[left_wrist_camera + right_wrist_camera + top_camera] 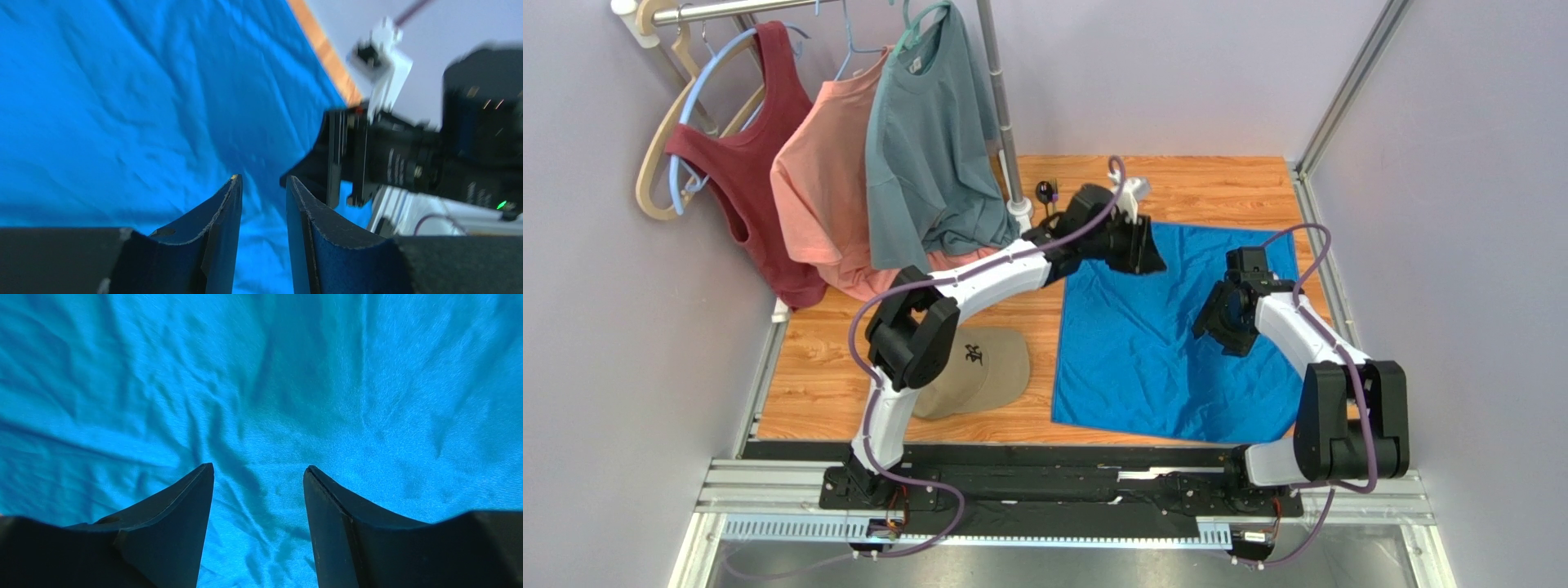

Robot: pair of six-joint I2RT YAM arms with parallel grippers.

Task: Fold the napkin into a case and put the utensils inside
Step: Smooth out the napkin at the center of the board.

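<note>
Wooden table (830, 380) carries the flat napkin (1149, 343); left hand (263, 179) narrowly parted, right hand (258, 467) wide, seemingly empty.

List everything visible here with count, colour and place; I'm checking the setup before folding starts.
napkin: one, bright blue, spread flat on the table's right half
cap: one, tan, left of the napkin, partly under the left arm
tank top: one, maroon, hanging at the rail's left
salmon T-shirt: one, hanging in the middle
grey-teal T-shirt: one, hanging nearest the pole
utensils: two, a dark spoon and a fork, by the pole's foot
table: one, wood-grain
left gripper: black, slightly open, empty, over the napkin's far-left part
right gripper: black, open, empty, over the napkin's right part
</note>
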